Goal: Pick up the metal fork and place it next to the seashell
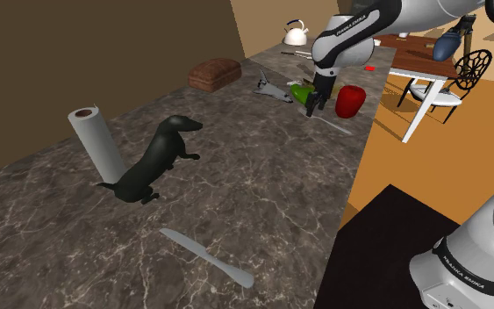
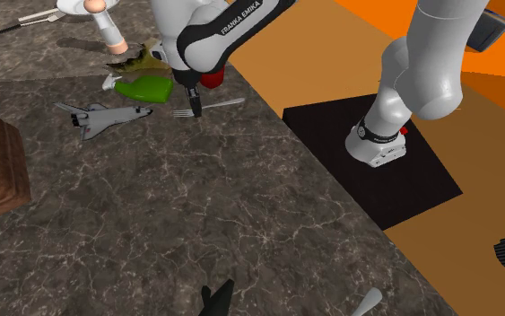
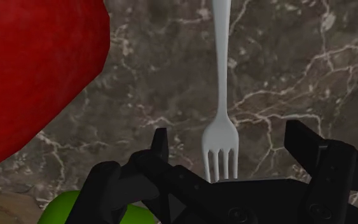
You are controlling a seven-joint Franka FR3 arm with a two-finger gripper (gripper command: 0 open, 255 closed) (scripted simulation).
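Fork (image 3: 220, 95): slim, pale grey, flat on dark marbled countertop (image 3: 285, 76).

In my shoulder view the counter (image 1: 262, 184) runs from lower left to upper right. At middle left I see the roll (image 1: 96, 140), with the dog (image 1: 159, 158) just right of it. The knife (image 1: 205, 257) lies below both, near the bottom edge. Farther up sits the loaf (image 1: 214, 74), the shuttle (image 1: 273, 88) to its right and the kettle (image 1: 296, 33) at the top. The gripper (image 1: 313, 107) hangs right of the shuttle, over the tined end of the fork (image 1: 337, 125). The pepper (image 1: 350, 101) stands just right of the gripper. The stand (image 1: 390, 237) sits at lower right.
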